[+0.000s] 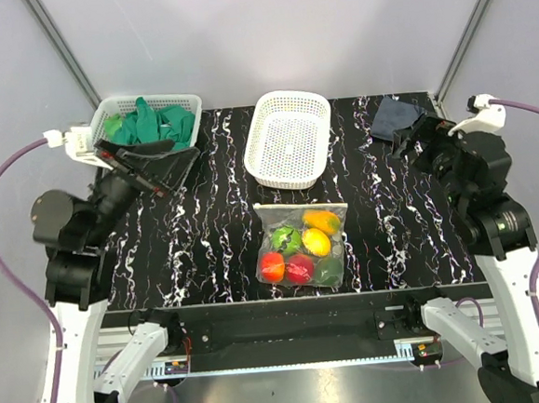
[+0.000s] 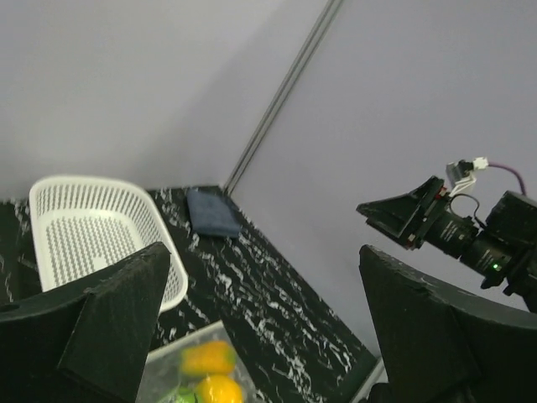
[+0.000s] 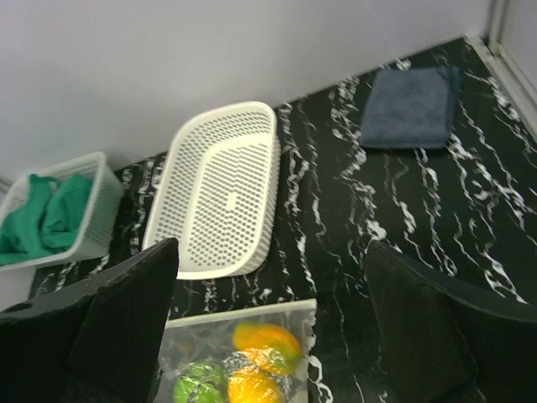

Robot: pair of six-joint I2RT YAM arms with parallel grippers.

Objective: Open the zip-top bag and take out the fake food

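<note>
Left claw and right claw gape empty; zip-top bag runs near-to-far, zip strip seemingly at far end

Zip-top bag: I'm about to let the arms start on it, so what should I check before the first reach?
1. Zip-top bag lies flat on the table, nothing on top of it: ok.
2. Fake food all inside the bag: ok.
3. Zip strip along the bag's far edge, sealed or not: cannot tell.
4. Left pincer open and empty: ok.
5. Right pincer open and empty: ok.
6. White basket beyond the bag, empty: ok.
</note>
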